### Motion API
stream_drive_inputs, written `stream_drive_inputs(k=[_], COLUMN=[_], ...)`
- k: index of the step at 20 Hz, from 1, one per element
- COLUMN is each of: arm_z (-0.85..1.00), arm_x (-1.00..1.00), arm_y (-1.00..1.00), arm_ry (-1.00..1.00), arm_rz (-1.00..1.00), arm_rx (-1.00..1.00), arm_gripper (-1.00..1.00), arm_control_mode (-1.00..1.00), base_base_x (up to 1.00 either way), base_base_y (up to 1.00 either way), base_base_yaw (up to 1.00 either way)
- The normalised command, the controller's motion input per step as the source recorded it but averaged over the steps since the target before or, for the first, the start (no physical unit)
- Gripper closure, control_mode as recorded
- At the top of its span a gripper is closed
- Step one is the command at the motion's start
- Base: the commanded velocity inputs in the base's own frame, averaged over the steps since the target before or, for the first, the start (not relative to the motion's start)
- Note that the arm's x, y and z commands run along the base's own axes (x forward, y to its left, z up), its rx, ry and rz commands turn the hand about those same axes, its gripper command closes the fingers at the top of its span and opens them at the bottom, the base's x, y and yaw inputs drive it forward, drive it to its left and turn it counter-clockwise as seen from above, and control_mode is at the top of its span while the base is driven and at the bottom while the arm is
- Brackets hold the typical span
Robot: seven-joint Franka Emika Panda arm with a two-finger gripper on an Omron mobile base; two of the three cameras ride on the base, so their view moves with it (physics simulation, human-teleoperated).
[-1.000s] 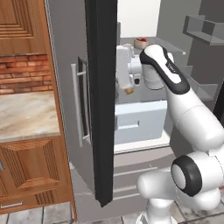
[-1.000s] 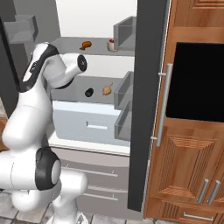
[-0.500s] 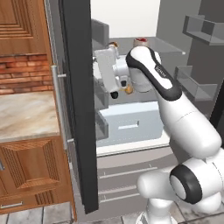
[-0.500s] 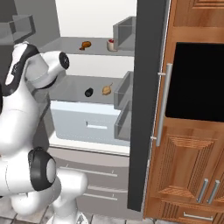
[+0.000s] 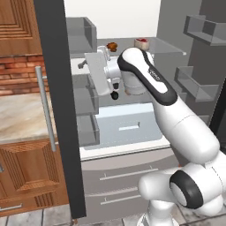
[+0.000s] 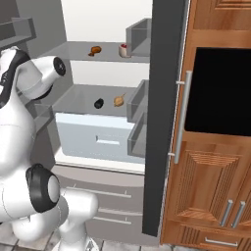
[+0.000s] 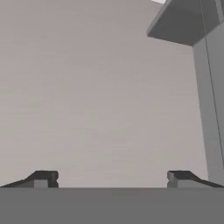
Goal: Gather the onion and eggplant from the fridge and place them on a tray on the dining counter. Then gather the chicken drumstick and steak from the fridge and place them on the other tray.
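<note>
A wooden cabinet (image 6: pixel 206 191) with carved panels is standing just right of the open appliance, carrying a black oven window (image 6: pixel 218 93) in its upper half and silver bar pulls (image 6: pixel 230 213) lower down. A red brick wall strip (image 5: pixel 17 75) is showing at left above a marbled counter (image 5: pixel 20 117). Below that, wooden base drawers (image 5: pixel 31 176) are sitting on a grey tiled floor (image 5: pixel 26 218).

On the upper shelf of the tall pale grey fridge (image 6: pixel 162 122), toward twelve o'clock, a small orange-brown lump (image 6: pixel 94 50) and a small red-topped white item (image 6: pixel 123 50) are too small to be identified. The small dark object (image 6: pixel 98 103) on the lower shelf cannot be made out.
</note>
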Motion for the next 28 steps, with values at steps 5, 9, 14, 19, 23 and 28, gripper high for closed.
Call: stream_drive_inputs(k=[5, 9, 14, 19, 23, 28], arm_z=[-0.02, -0.01, 0.07, 0.00, 0.00, 0.00], arm_x=[-0.15, -0.43, -0.67, -0.16, 0.00, -0.27], arm_y=[0.80, 0.16, -0.68, -0.54, -0.31, -0.41], arm_ry=[0.00, -0.08, -0.27, -0.17, -0.08, -0.05], arm_rz=[0.04, 0.01, 0.00, -0.17, -0.26, -0.09], arm_rx=[0.00, -0.01, -0.09, -0.19, -0.34, -0.25], arm_gripper=[-1.00, -1.00, -1.00, -1.00, -1.00, -1.00], arm_control_mode=[-1.00, -1.00, -1.00, -1.00, -1.00, -1.00], base_base_x=[0.00, 0.00, 0.00, 0.00, 0.00, 0.00], base_base_y=[0.00, 0.00, 0.00, 0.00, 0.00, 0.00], base_base_yaw=[0.00, 0.00, 0.00, 0.00, 0.00, 0.00])
